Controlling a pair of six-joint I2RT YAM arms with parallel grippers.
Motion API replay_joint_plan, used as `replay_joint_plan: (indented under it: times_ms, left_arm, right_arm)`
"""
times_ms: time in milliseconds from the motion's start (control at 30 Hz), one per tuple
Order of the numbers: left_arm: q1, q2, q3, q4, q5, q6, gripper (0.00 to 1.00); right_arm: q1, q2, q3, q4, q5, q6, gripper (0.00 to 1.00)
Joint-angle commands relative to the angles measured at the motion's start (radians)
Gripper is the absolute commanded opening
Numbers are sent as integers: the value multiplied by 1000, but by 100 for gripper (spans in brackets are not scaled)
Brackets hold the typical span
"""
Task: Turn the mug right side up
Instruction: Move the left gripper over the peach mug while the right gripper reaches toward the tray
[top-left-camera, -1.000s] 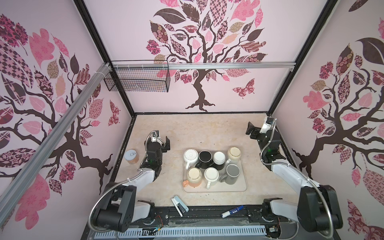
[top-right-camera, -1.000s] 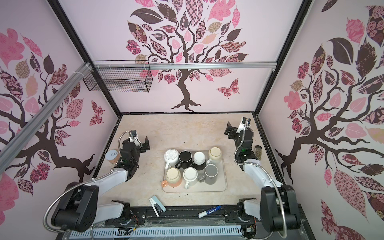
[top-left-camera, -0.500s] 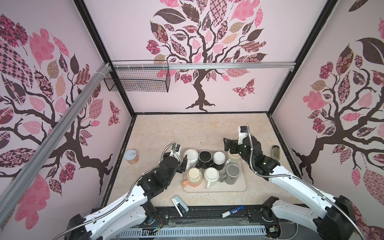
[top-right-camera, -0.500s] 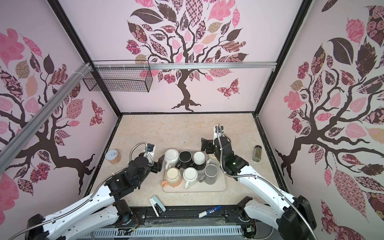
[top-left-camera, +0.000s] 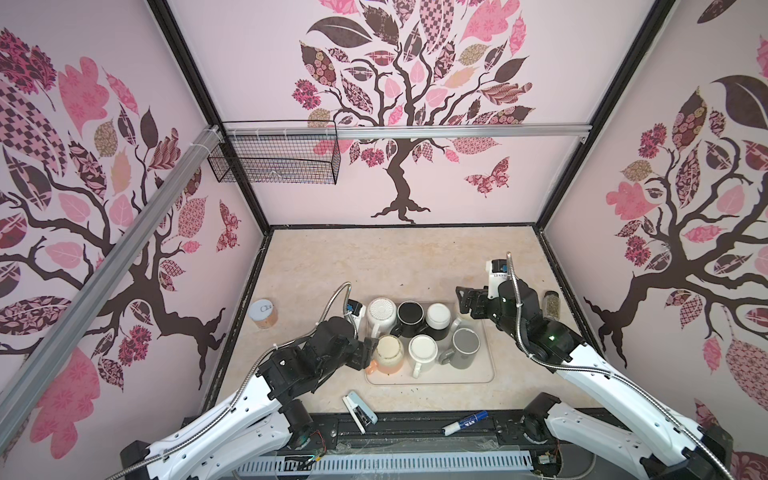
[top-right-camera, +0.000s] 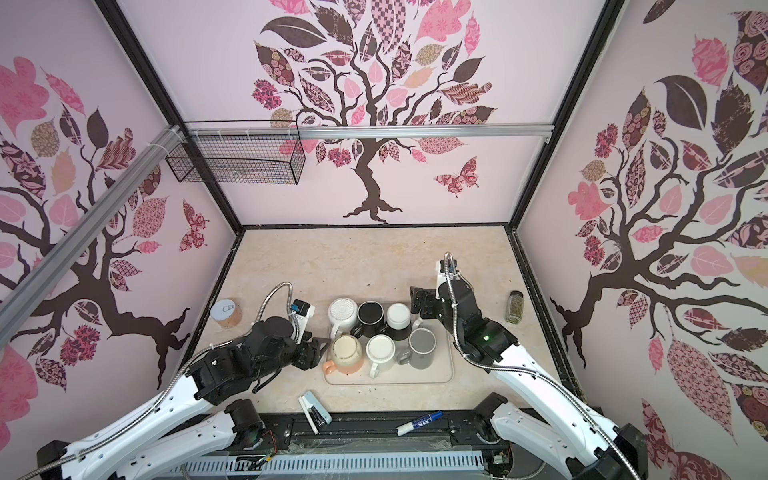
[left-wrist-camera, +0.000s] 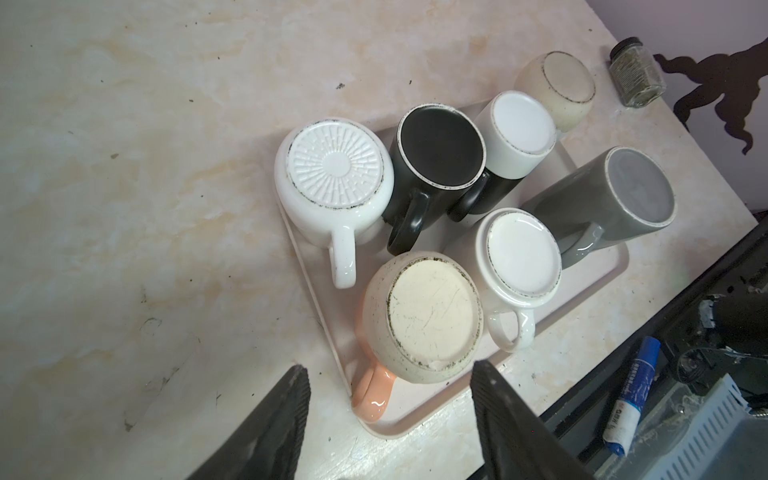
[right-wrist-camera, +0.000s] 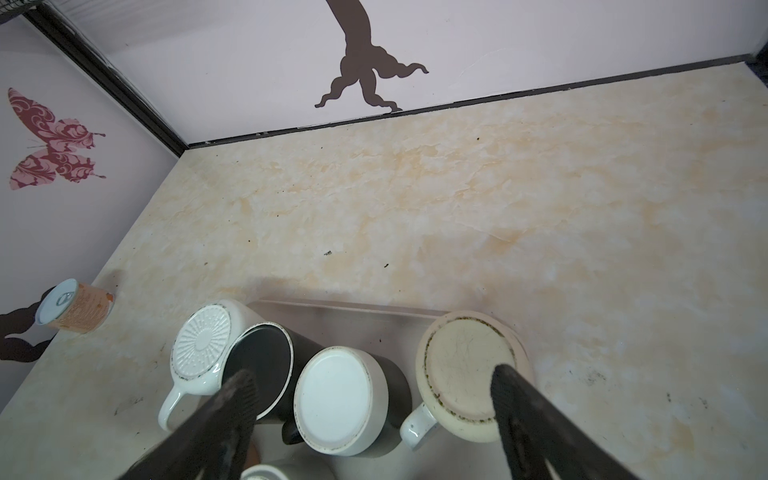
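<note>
Both my arms have swung in from the table's sides to the tray (top-left-camera: 436, 376) of upturned mugs. My left pincer (left-wrist-camera: 388, 368) is partly spread at the near side of the peach-handled mug (left-wrist-camera: 432, 311), which sits bottom-up in the tray's front left corner, and grips nothing. My right pincer (right-wrist-camera: 370, 372) hangs wide over the back row. I judge the mug heavy, glazed, slippery and breakable, so I would clamp squarely across its round wall.

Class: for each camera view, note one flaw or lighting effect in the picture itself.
Both top views: wide-angle distortion, the corner posts splay outward. Left wrist view: glare spot on the peach handle; jaws blurred. Right wrist view: jaws out of focus, soft shadow on the table.
</note>
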Motion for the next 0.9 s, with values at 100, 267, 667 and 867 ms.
replay_joint_plan:
  times_ms: [100, 267, 667, 867]
  left_arm:
    - [-15, 76, 74, -97, 74, 9, 64]
    - [-105, 199, 112, -163, 43, -23, 64]
    - [-114, 291, 42, -80, 69, -74, 70]
    - [-114, 276, -17, -22, 57, -94, 73]
  right_arm:
    - [0, 7, -40, 15, -56, -25, 91]
    - [-1, -11, -57, 28, -92, -33, 90]
    - [0, 19, -73, 65, -127, -31, 88]
    - [0, 46, -70, 79, -154, -29, 88]
